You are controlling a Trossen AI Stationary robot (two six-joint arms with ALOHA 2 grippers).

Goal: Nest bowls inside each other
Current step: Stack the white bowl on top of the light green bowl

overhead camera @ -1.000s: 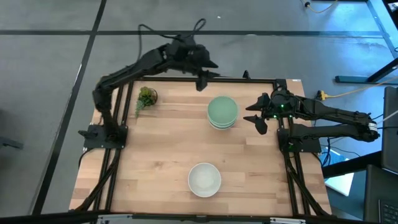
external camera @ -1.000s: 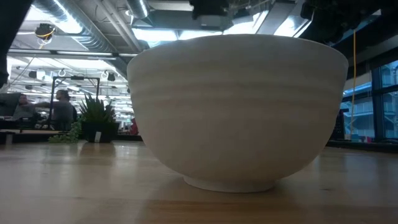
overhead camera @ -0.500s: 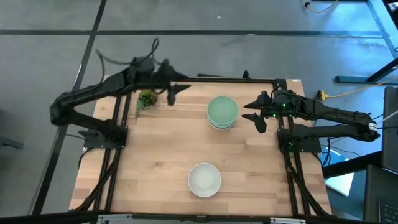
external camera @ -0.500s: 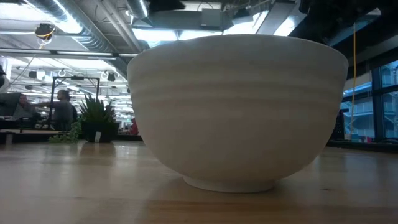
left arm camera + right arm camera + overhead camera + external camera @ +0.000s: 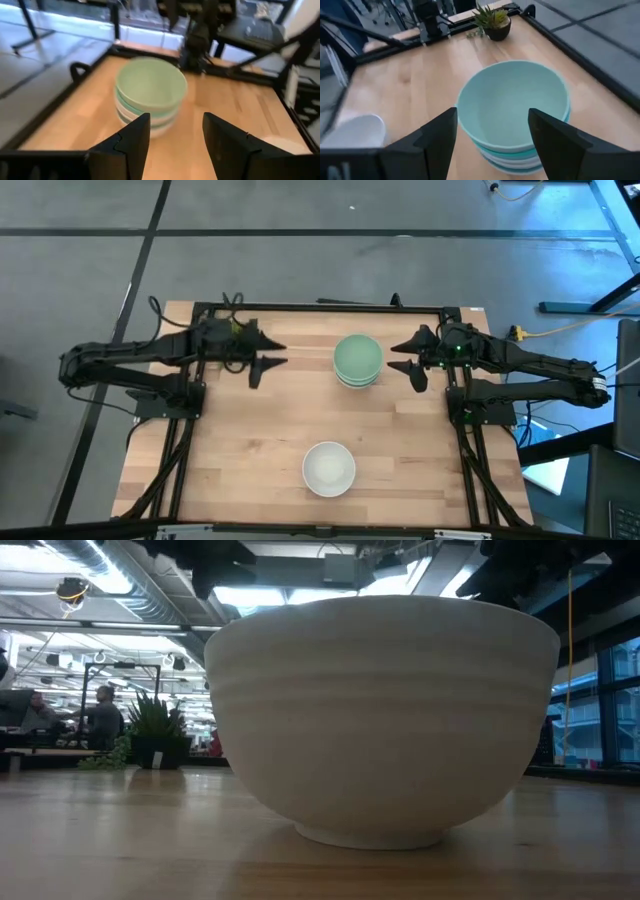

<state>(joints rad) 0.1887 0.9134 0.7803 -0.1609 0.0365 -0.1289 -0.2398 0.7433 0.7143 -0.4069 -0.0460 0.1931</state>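
A stack of bowls (image 5: 357, 360) stands at the table's far middle, a pale mint green one on top and white ones under it; the same stack (image 5: 150, 97) (image 5: 515, 107) fills both wrist views. A lone white bowl (image 5: 329, 468) (image 5: 385, 715) sits upright near the near edge. My left gripper (image 5: 278, 353) (image 5: 175, 145) hovers open to the left of the stack, pointing at it. My right gripper (image 5: 395, 358) (image 5: 492, 145) hovers open just right of the stack, also pointing at it. Neither touches a bowl.
A small potted plant (image 5: 492, 22) (image 5: 150, 735) stands at the far left corner, beneath my left arm in the high view. A black frame (image 5: 320, 307) runs along the far edge. Bare wood lies between the stack and the lone white bowl (image 5: 355, 132).
My left arm has swung from beyond the far edge toward the table's left and come down; its open gripper has turned and now points level at the stack from the left. The bowls have not moved.
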